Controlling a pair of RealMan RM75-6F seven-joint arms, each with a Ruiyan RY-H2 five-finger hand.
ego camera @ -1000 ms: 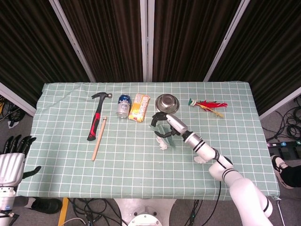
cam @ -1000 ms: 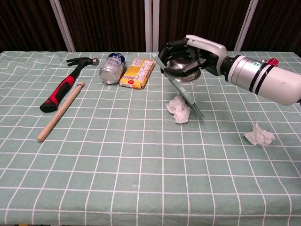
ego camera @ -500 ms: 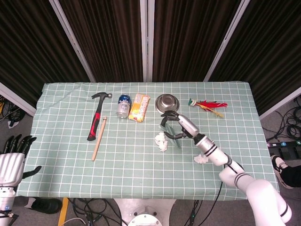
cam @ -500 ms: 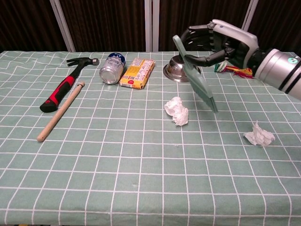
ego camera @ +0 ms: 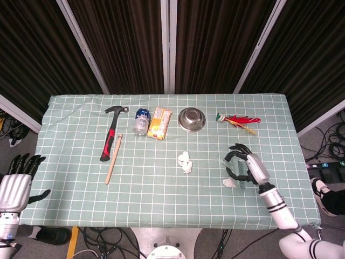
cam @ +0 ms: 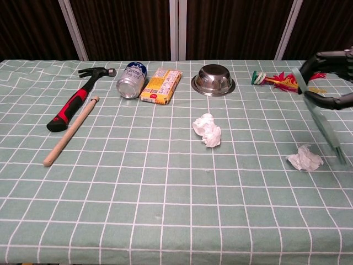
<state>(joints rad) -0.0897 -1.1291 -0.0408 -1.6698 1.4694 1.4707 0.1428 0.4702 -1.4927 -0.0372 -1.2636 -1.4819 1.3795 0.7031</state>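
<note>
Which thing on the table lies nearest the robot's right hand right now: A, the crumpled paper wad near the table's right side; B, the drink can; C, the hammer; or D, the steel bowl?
A. The right hand, gripping a flat greenish panel, hangs right beside the crumpled paper wad, while the other three lie far off toward the back of the table.

Backdrop: dark pleated curtains divided by pale slanted posts
Table: covered by a green cloth with white grid; it drapes over the edges
Floor: grey; black cables at both sides
</note>
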